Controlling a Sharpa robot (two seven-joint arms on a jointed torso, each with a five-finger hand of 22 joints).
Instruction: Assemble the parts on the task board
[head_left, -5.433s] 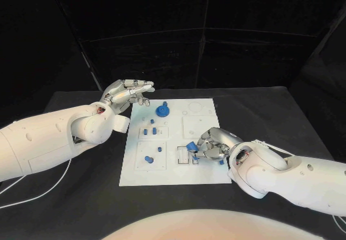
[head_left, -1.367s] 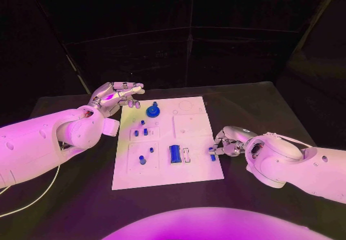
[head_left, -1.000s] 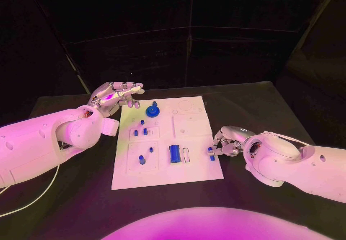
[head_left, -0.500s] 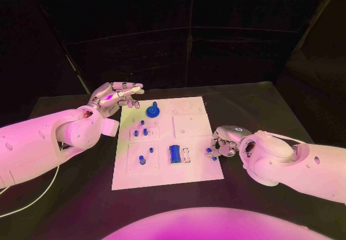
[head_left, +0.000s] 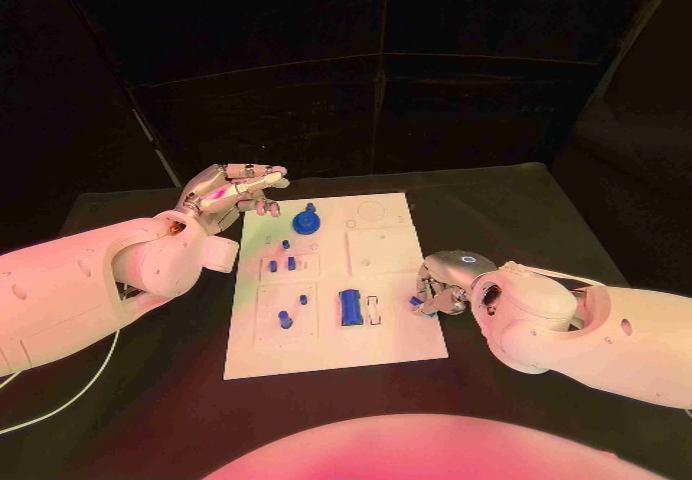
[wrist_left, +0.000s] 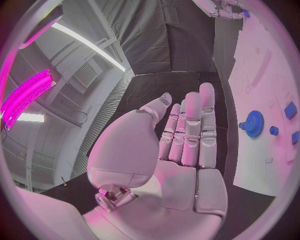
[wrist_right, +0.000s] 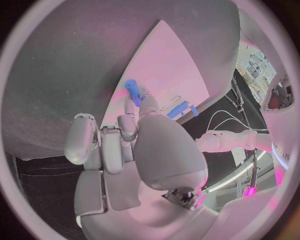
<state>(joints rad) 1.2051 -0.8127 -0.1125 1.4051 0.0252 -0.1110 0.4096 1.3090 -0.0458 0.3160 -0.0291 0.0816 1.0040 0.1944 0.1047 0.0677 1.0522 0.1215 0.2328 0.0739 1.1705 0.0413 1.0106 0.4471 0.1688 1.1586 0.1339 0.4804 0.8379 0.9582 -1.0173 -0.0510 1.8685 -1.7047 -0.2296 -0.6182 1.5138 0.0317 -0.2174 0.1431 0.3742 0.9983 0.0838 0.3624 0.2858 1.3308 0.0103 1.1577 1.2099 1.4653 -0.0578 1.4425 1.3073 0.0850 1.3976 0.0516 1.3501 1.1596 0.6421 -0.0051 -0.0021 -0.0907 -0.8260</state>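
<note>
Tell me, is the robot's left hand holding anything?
No, it's empty. The left hand hovers with straight, bare fingers beside the task board.

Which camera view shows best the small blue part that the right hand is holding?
The right wrist view: the small blue part sticks out clear beyond the right hand, against the white task board. The head view shows just a blue speck at the fingers. The left wrist view shows it tiny, far off.

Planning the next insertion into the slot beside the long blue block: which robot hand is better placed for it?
Probably the right robot hand: it already pinches a small blue part over the task board's right edge, near the empty slot. The left robot hand hovers open beyond the board's far left corner, holding nothing.
</note>
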